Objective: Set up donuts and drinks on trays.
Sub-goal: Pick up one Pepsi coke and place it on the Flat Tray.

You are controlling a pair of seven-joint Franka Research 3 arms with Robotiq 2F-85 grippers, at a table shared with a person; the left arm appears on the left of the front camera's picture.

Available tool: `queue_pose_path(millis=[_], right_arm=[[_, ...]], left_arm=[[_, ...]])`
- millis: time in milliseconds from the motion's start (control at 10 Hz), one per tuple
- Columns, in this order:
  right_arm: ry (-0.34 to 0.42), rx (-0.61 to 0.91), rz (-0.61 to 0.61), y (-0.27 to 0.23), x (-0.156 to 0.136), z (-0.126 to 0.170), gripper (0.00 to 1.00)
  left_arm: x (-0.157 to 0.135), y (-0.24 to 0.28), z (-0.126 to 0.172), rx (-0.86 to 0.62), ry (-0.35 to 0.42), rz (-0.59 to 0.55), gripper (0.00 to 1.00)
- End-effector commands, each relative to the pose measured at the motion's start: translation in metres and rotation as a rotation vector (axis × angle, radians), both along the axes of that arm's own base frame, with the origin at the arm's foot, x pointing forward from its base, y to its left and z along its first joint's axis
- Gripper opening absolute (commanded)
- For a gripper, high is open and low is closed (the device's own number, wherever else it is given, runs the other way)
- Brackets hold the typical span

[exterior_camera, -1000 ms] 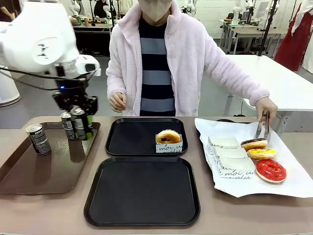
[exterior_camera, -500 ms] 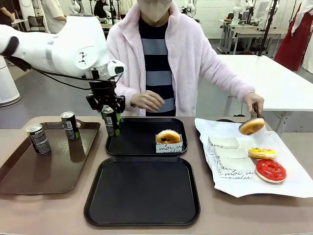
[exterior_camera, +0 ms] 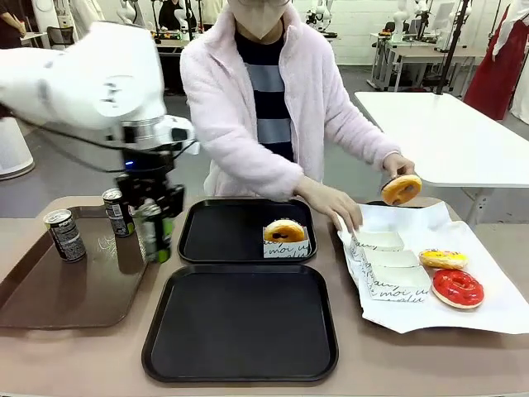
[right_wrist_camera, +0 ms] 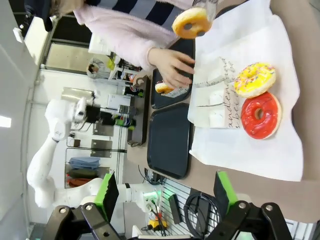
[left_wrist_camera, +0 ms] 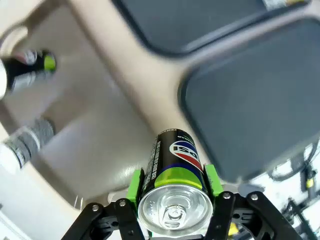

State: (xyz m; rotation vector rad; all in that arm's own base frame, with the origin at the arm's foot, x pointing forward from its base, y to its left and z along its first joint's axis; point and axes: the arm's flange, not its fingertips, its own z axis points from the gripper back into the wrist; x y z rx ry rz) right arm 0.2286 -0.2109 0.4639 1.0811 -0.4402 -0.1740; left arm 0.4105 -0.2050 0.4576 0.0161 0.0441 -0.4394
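My left gripper [exterior_camera: 154,217] is shut on a black drink can [exterior_camera: 153,233], held upright and low over the strip between the brown tray [exterior_camera: 58,302] and the two black trays; the left wrist view has this can [left_wrist_camera: 172,167] between the green pads [left_wrist_camera: 134,182]. Two more cans [exterior_camera: 64,235] [exterior_camera: 116,212] stand on the brown tray. The far black tray [exterior_camera: 215,236] holds one plain donut in a paper sleeve [exterior_camera: 285,236]. The near black tray [exterior_camera: 240,322] is bare. My right gripper [right_wrist_camera: 165,197] is open, high above the table's right end.
The person holds a chocolate donut [exterior_camera: 402,189] in tongs above the white paper sheet [exterior_camera: 488,310]; the other hand [exterior_camera: 335,207] reaches the empty paper sleeves [exterior_camera: 378,241]. A yellow donut [exterior_camera: 442,259] and a red donut [exterior_camera: 457,287] lie on the sheet.
My left arm swung the can from the far tray's left edge toward me and lower. The person lifted the chocolate donut leftward and brought the other hand to the sleeves.
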Motion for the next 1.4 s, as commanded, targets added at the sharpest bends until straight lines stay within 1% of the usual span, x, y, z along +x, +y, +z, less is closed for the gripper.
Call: queue_pose_path(millis=[0, 200, 300, 400, 500, 1000, 1100, 1300], right_arm=[[-0.016, 0.014, 0.004, 0.0, 0.002, 0.001, 1.0], [-0.016, 0.014, 0.004, 0.0, 0.002, 0.001, 1.0], [-0.016, 0.014, 0.004, 0.0, 0.002, 0.001, 1.0], [-0.016, 0.014, 0.004, 0.0, 0.002, 0.001, 1.0], [-0.016, 0.014, 0.004, 0.0, 0.002, 0.001, 1.0], [-0.016, 0.014, 0.004, 0.0, 0.002, 0.001, 1.0], [-0.016, 0.014, 0.004, 0.0, 0.002, 0.001, 1.0], [-0.016, 0.014, 0.004, 0.0, 0.002, 0.001, 1.0]], left_arm=[[-0.042, 0.034, 0.007, -0.025, -0.04, -0.039, 0.58], [-0.047, 0.035, 0.006, -0.008, -0.057, -0.042, 0.58], [-0.047, 0.037, 0.007, 0.0, -0.078, -0.015, 0.58], [-0.047, 0.038, 0.01, 0.002, -0.096, -0.012, 0.58], [-0.053, 0.04, 0.007, 0.005, -0.042, -0.03, 0.58], [-0.053, 0.04, 0.007, 0.005, -0.042, -0.03, 0.58], [-0.052, 0.04, 0.004, 0.004, -0.043, -0.028, 0.58], [-0.034, 0.023, 0.007, -0.01, -0.089, -0.015, 0.58]])
